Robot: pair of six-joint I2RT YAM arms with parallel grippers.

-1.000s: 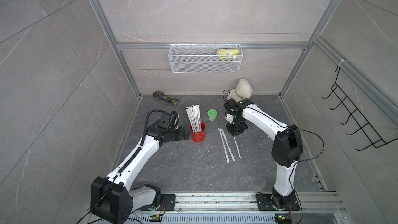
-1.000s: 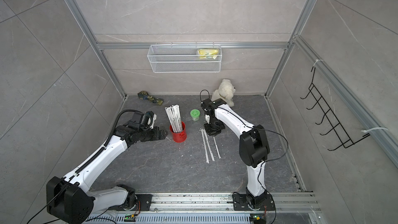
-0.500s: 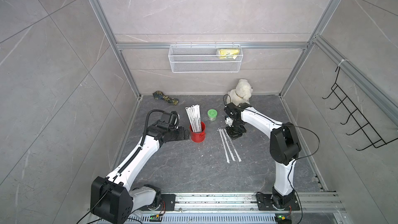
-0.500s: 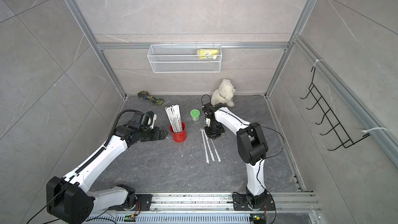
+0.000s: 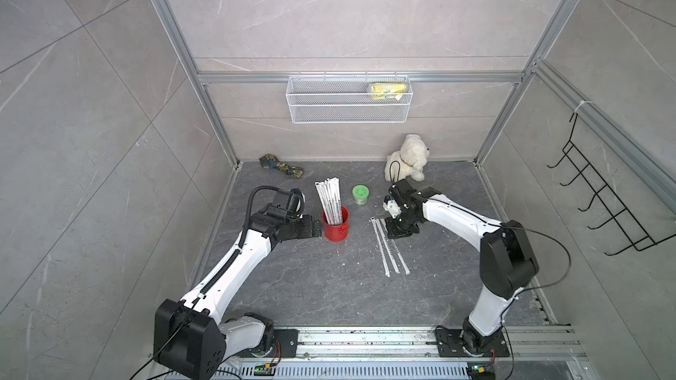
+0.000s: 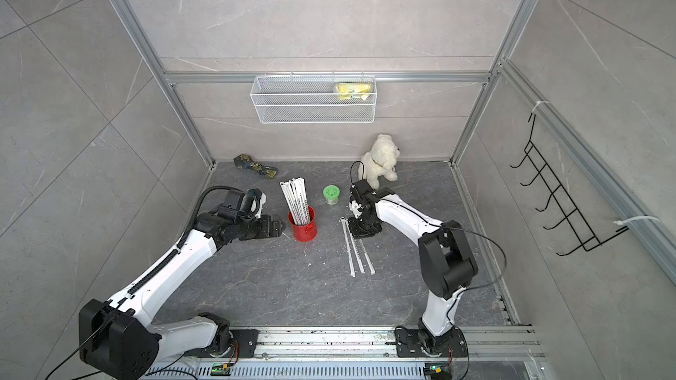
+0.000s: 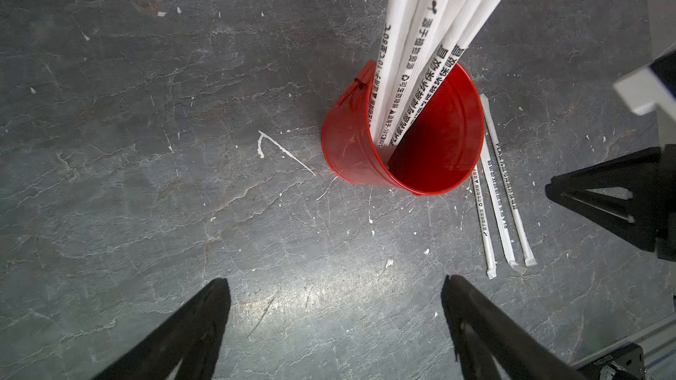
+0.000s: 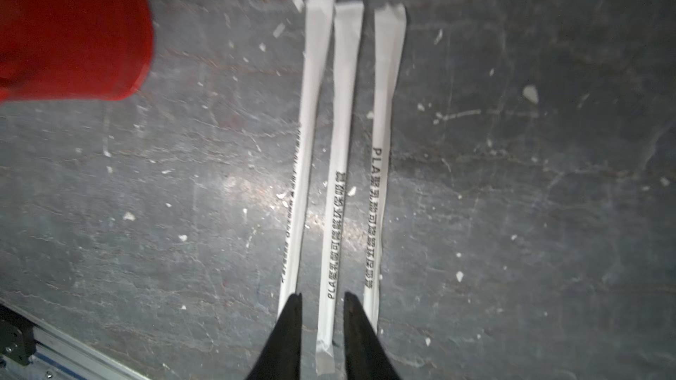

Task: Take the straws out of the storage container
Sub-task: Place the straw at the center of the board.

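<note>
The red storage container (image 5: 335, 230) (image 6: 303, 232) stands upright on the dark floor with a bundle of white paper-wrapped straws (image 5: 329, 202) (image 7: 420, 49) leaning in it. Three more straws (image 5: 389, 250) (image 8: 340, 140) lie side by side on the floor to its right. My left gripper (image 5: 317, 229) (image 7: 335, 279) is open wide just left of the container, holding nothing. My right gripper (image 5: 397, 230) (image 8: 322, 294) points down over the far ends of the floor straws. Its jaws are slightly open astride the middle one, with a gap on each side.
A green-lidded jar (image 5: 360, 194) stands behind and between the container and the right gripper. A white plush dog (image 5: 408, 158) and a camouflage cloth (image 5: 281, 167) lie by the back wall. On the walls hang a wire basket (image 5: 347, 115) and a black hook rack (image 5: 600, 206).
The right gripper has come down a little with a straw, which now lies close beside the other two. Its jaws have parted from that straw. The left arm has not moved.
</note>
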